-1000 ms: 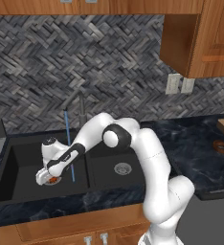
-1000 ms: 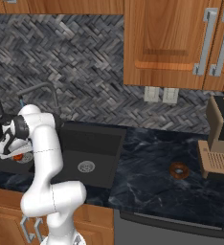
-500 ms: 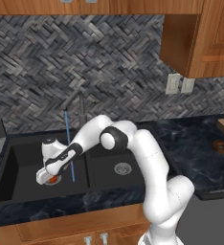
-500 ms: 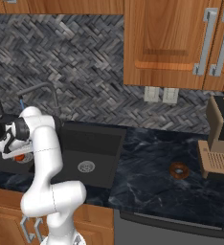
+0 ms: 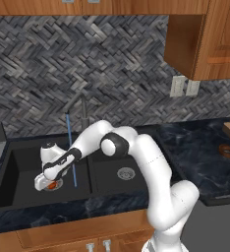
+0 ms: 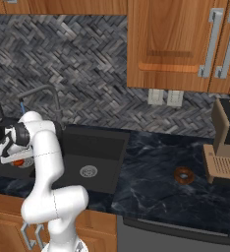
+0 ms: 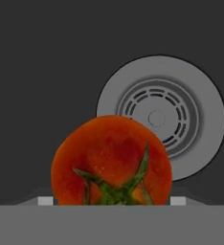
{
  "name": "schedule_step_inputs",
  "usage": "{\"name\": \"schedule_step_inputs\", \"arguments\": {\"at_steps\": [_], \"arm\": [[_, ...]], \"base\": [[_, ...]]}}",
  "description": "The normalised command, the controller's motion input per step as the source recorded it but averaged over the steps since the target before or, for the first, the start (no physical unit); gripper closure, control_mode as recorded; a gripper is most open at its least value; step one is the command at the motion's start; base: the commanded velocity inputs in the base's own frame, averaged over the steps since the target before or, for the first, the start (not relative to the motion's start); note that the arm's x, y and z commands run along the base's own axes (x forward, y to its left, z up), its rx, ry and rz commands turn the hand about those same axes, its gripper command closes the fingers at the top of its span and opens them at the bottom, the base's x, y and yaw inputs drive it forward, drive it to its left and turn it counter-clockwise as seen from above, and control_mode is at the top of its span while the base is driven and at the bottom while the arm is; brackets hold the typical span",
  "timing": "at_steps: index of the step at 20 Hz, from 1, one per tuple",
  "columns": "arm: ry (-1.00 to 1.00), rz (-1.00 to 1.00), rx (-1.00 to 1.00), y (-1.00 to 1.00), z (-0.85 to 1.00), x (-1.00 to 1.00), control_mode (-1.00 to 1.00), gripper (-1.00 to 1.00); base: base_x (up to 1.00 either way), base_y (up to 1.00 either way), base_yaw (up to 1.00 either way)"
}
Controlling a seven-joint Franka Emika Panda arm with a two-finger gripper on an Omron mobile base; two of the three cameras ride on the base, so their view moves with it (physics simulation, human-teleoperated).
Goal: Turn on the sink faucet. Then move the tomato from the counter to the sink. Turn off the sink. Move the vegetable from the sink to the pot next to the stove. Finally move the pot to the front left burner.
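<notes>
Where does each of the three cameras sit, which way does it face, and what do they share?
Left base view: behind the arm to its left, looking down at the sink; arm rises lower right, gripper over the tomato.
Right base view: behind-right, same sink; arm lower left.
Hand view: on the hand, facing the tomato and drain.
Shared: the tomato.

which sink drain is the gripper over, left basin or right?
The left basin's drain, beside the tomato. The right basin's drain sits apart, under the arm's elbow.

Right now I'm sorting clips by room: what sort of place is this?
A kitchen, rendered: a dark double sink with a faucet, wooden cabinets and a tomato near the drain.
</notes>
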Motion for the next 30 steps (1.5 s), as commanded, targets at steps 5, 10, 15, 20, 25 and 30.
{"name": "schedule_step_inputs", "arguments": {"at_steps": [5,10,15,20,25,30], "arm": [[0.08,-0.02,0.0,0.04,0.01,0.0,-1.0,-1.0],[0.09,-0.04,0.0,0.03,0.15,0.02,-1.0,-1.0],[0.01,-0.1,-0.02,0.0,0.49,0.0,-1.0,-1.0],[0.0,-0.13,-0.04,0.0,0.64,-0.01,-1.0,-1.0],[0.0,-0.14,-0.02,0.03,0.58,-0.11,-1.0,-1.0],[0.0,-0.15,0.0,0.14,0.36,-0.35,-1.0,-1.0]], "base": [[0.0,0.0,0.0],[0.0,0.0,0.0],[0.0,0.0,0.0],[0.0,0.0,0.0],[0.0,0.0,0.0],[0.0,0.0,0.0]]}}
